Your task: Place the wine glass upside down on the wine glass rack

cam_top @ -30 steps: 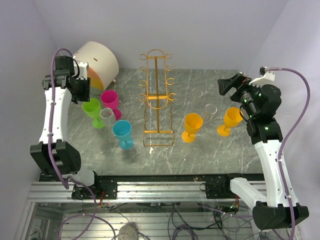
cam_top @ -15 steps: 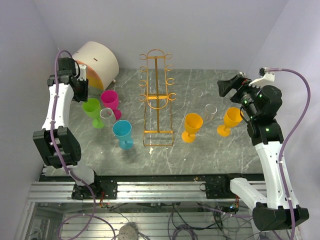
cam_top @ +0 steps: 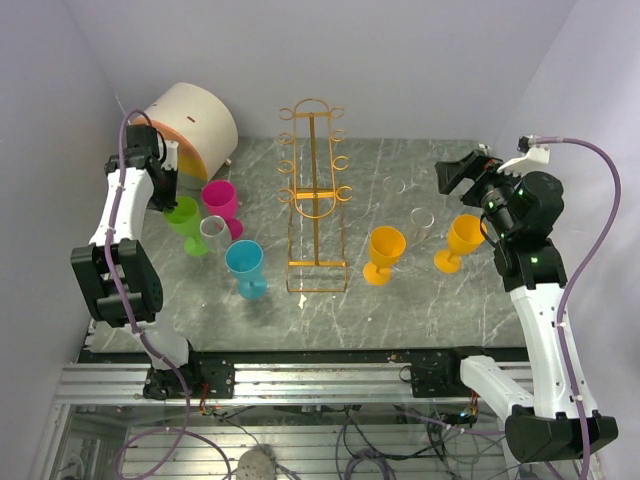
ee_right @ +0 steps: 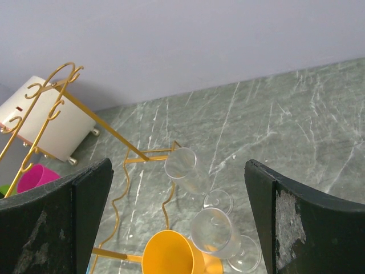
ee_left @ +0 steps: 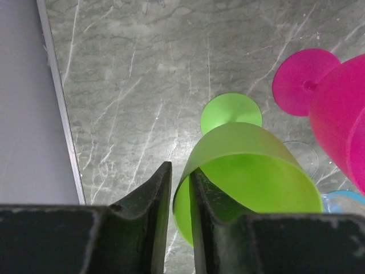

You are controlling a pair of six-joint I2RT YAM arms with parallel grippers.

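At the far left, a cream drum-shaped container (cam_top: 192, 118) lies at the back of the marble table (cam_top: 420, 300); just in front of it the left gripper (ee_left: 181, 171) reaches down onto the green wine glass (cam_top: 184, 216). In the left wrist view its 2 fingers (ee_left: 155, 194) are almost together, one outside the bowl and one inside, pinching the near rim. The glass stands upright on its foot, mouth up, well to the left of the rack. Just beside it to the right stands a pink wine glass (cam_top: 220, 198); a small clear glass (cam_top: 212, 228) is in front of that, and a blue wine glass (cam_top: 245, 263) stands nearer still. The wine glass rack (cam_top: 315, 190) stands upright mid-table on its rectangular base. To its right come an orange wine glass (cam_top: 385, 250), 2 clear glasses (ee_right: 212, 228) and a second orange glass (cam_top: 463, 238). The right gripper (cam_top: 457, 176) hangs above the table at the far right, jaws spread wide and holding nothing.
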